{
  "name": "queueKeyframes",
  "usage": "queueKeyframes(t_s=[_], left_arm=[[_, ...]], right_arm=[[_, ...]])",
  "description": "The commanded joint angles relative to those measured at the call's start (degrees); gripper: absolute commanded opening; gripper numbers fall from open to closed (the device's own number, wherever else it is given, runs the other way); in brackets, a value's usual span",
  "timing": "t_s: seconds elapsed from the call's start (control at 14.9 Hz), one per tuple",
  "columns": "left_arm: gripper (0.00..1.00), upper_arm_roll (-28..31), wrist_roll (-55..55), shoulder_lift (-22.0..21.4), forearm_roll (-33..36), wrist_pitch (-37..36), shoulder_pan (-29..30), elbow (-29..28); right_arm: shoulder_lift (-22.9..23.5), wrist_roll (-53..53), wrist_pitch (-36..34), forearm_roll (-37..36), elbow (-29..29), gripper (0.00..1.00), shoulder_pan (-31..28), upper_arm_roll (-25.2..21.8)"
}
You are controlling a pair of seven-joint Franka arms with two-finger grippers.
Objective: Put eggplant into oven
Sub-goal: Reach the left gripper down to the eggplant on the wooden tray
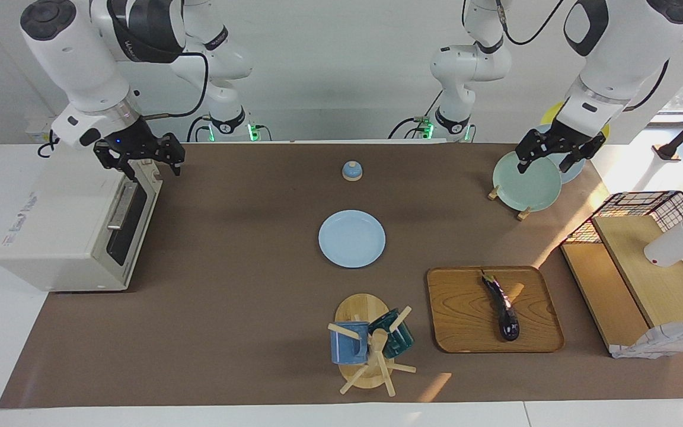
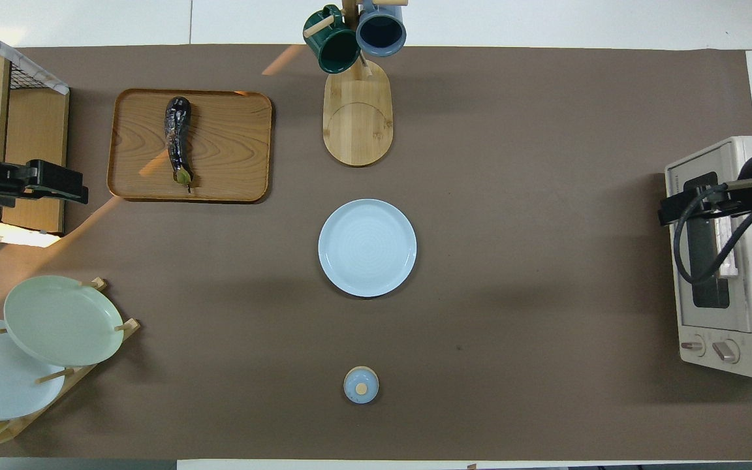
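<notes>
A glossy purple-black eggplant [image 1: 502, 310] with a green stem end lies on a honey-brown tray [image 1: 466, 314] of swirling wood grain, on a table [image 1: 246, 284] covered in plain brown. The off-white oven [image 1: 63, 237] has a dark glass door. A pale blue plate [image 1: 351, 238] sits at the table's middle, and blue and dark green mugs [image 1: 348, 343] hang on a light wooden stand.

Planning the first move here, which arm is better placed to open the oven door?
Right. The right gripper hangs open just above the oven and its shut door, while the left gripper is near the eggplant tray.
</notes>
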Motion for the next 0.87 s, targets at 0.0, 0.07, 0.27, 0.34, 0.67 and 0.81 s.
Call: queueKeyframes(t_s=[0.0, 0.07, 0.27, 0.34, 0.67, 0.81], left_arm=[[1.00, 0.31, -0.64, 5.95, 0.71, 4.81, -0.14, 1.10], [1.00, 0.31, -0.46, 8.33, 0.79, 5.95, -0.05, 2.06], [1.00, 0.31, -0.20, 15.10, 0.71, 11.39, 0.12, 3.65], [1.00, 0.31, -0.20, 17.29, 0.62, 14.28, 0.12, 3.65], [1.00, 0.31, 2.34, 28.72, 0.09, 23.27, 0.12, 7.68], [1.00, 0.31, 2.97, 31.10, 0.00, 30.69, -0.05, 7.52]], right_arm=[[-0.55, 0.22, -0.63, 1.53, -0.27, 1.00, -0.54, 0.22], [-0.55, 0.14, -0.63, 1.53, -0.36, 1.00, -0.72, 0.22], [-0.55, 0.22, -0.63, 1.53, -0.36, 1.00, -0.72, 0.22], [-0.55, 0.22, -0.63, 1.53, -0.36, 1.00, -0.72, 0.22], [-1.08, -0.21, -1.24, 1.53, -1.24, 0.40, -0.72, 0.22], [-1.08, 0.05, -1.16, 1.53, -1.32, 0.00, -1.07, 0.05]])
